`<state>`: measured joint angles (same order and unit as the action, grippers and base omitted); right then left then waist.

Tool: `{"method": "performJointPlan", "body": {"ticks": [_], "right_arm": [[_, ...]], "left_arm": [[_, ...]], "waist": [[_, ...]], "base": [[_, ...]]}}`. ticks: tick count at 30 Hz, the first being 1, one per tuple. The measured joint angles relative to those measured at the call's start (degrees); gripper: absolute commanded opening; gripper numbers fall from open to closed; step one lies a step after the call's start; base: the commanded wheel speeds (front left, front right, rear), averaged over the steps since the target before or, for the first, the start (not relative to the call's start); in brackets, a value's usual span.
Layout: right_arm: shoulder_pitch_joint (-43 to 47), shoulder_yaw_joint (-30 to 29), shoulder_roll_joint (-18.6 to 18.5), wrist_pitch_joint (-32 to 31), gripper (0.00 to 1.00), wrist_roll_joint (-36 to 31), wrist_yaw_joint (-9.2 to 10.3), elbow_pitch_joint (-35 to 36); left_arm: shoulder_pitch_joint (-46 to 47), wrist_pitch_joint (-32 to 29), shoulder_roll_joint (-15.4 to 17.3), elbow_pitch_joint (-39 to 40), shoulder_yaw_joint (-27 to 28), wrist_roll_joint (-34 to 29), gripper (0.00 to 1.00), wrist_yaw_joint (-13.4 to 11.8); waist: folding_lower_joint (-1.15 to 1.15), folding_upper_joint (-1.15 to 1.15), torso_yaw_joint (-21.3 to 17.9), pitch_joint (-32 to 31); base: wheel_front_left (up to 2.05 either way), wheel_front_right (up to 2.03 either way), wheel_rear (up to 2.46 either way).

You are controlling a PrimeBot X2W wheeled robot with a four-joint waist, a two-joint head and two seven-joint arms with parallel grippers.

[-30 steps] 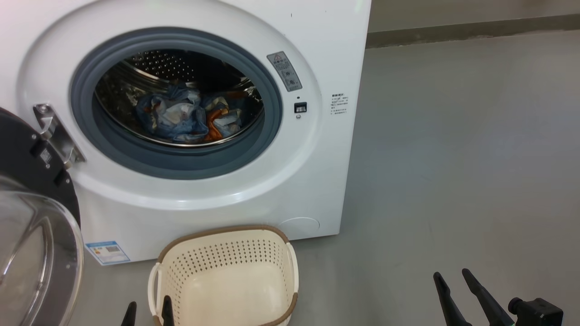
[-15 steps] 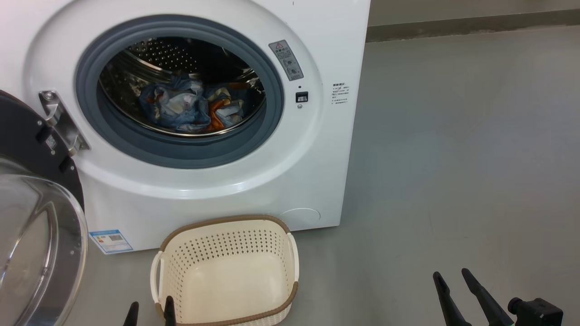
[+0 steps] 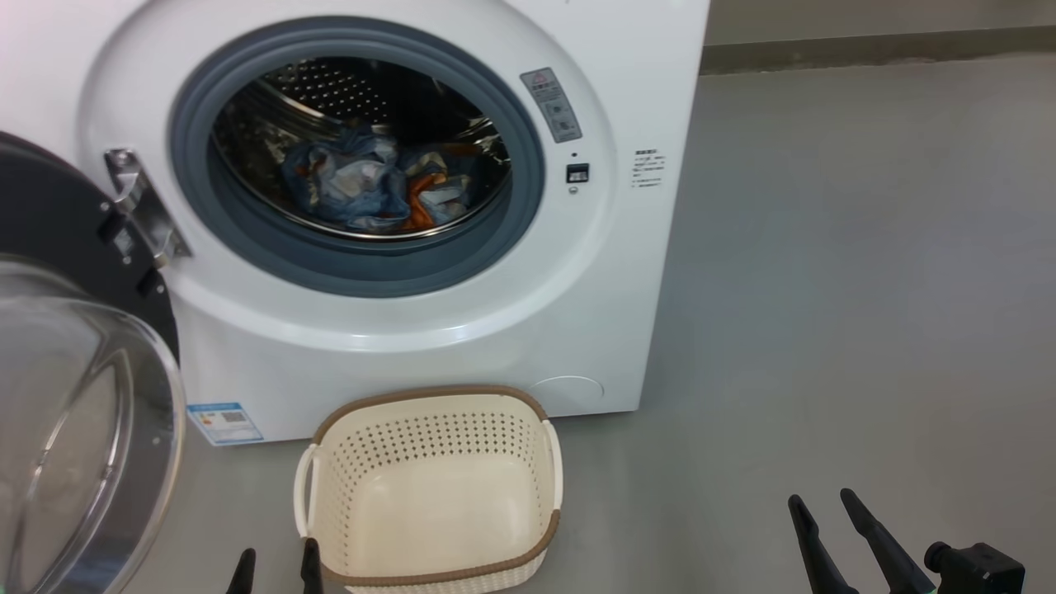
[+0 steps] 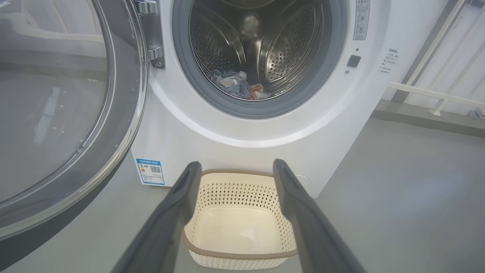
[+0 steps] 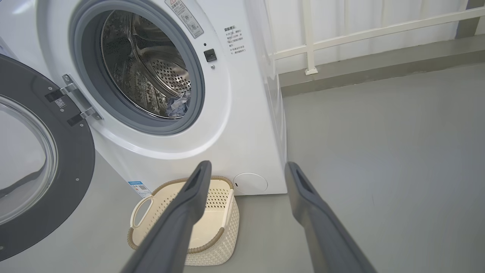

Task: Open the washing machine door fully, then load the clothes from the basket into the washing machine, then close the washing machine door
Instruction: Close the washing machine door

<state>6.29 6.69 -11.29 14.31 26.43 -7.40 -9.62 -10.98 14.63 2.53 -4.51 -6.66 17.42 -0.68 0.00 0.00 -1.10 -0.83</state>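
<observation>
Head view puts the left tool (image 3: 278, 554) at the bottom edge, fingers spread and holding nothing. Its right finger overlaps the near-left corner of the basket (image 3: 429, 437); whether they touch I cannot tell. The right tool (image 3: 821, 497) sits low on the right, likewise spread and holding nothing, over bare floor (image 3: 825, 289) well apart from the basket.

The basket stands upright, mouth up, just in front of the machine (image 3: 412, 346), with one handle to the left and one to the right. Its long axis is hard to judge. The machine's round mouth faces the near side. The clothes (image 3: 371, 186) lie bunched low in the drum (image 3: 330, 91), inside the grey gasket (image 3: 363, 264).

The door (image 3: 82, 396) is swung out on its hinge (image 3: 140, 210) and takes up the near left, glass bowl bulging rightward. Right of the machine and basket the floor lies wide open.

Left wrist view looks straight down the drum to its back wall and frames the basket between the fingers. Right wrist view takes the machine at a slant, with the clothes just a blue-grey scrap at the drum's lip. It adds a white railing (image 5: 360, 32) and a raised kerb (image 5: 379, 64) at the far right.
</observation>
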Motion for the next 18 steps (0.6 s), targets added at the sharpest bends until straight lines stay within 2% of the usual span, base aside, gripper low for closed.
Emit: {"method": "performJointPlan", "body": {"ticks": [8, 18], "right_arm": [[0.0, 0.3, -0.1, 0.0, 1.00, 0.0, 0.00, 0.0], [-0.2, 1.4, -0.9, 0.0, 1.00, 0.0, 0.00, 0.0]], "left_arm": [[0.0, 0.0, 0.0, 0.4, 0.1, -0.1, 1.00, -0.1], [-0.9, 0.0, 0.0, 0.7, 0.1, -0.1, 1.00, -0.2]], "waist": [[0.00, 0.00, 3.9, 0.0], [0.00, 0.00, 11.3, -0.1]], "base": [[0.00, 0.00, 0.00], [0.00, 0.00, 0.00]]}}
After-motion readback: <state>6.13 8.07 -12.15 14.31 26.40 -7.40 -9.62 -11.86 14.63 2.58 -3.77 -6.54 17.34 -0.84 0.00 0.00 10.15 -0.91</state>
